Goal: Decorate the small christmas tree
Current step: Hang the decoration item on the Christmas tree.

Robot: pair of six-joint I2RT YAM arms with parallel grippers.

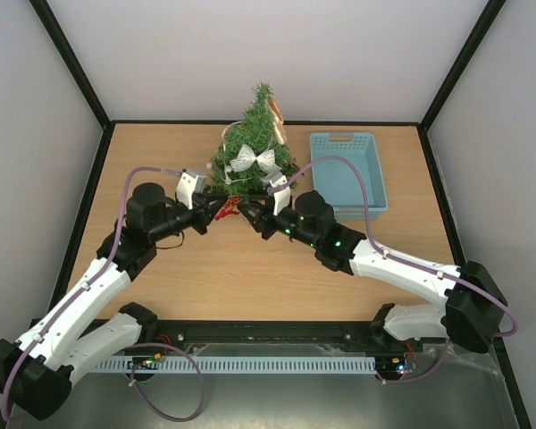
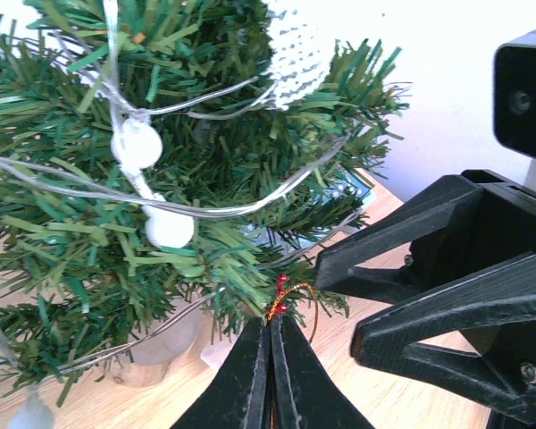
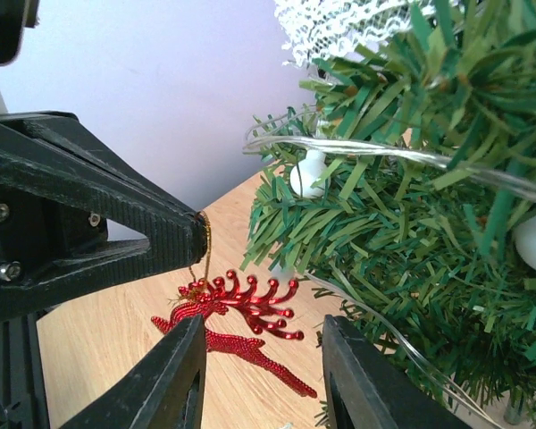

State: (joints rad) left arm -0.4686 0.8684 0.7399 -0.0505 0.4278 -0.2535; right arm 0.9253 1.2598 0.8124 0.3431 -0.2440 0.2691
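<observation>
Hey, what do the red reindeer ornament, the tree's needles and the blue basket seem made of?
Red reindeer ornament: probably plastic, glossy metallic red, judging by its bright glints. Small christmas tree needles: flat-cut green plastic strips, fairly matte. Blue basket: moulded plastic, going by its slotted walls.

Tree (image 1: 255,147) at rear centre of table (image 1: 250,268), basket (image 1: 339,183) just R of it. L gripper (image 1: 225,208) & R gripper (image 1: 247,213) meet in front of tree base, reindeer (image 3: 250,304) hanging from the L one, btwn R's fingers.

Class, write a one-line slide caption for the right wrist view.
Left hand holds a red reindeer ornament by its gold thread beside the small christmas tree; right hand open.
</observation>
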